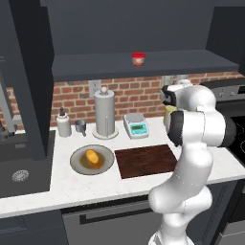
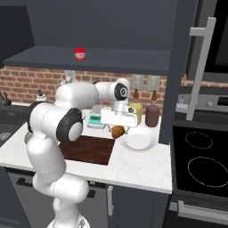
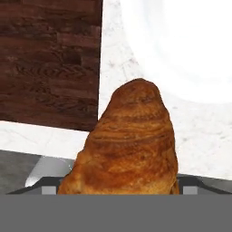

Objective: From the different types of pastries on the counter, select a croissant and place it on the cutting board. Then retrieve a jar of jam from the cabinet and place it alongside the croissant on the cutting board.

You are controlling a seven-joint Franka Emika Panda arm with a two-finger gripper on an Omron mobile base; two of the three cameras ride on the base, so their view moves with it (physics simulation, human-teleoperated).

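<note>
My gripper [image 3: 118,190] is shut on the croissant [image 3: 129,145], a golden-brown ridged pastry that bulges up between the two fingertips. Seen from the right base, the croissant [image 2: 117,131] hangs under the gripper [image 2: 117,127], just above the counter [image 2: 138,164], between the dark wooden cutting board [image 2: 89,149] and a white plate [image 2: 138,141]. The cutting board [image 3: 50,59] lies off to the left of the croissant, the white plate [image 3: 181,45] beyond it. The red-lidded jar of jam [image 1: 138,59] stands on the cabinet shelf [image 1: 182,64]. An orange-yellow bun [image 1: 93,157] rests on the grey plate [image 1: 76,160].
A paper towel holder [image 1: 105,115], a kitchen scale [image 1: 136,125], a soap bottle [image 1: 63,123] and a small cup [image 1: 80,126] line the brick wall. A yellow canister [image 2: 136,112] and a maroon canister [image 2: 152,116] stand behind the white plate. Sink [image 1: 19,167] left, stove [image 2: 200,160] right.
</note>
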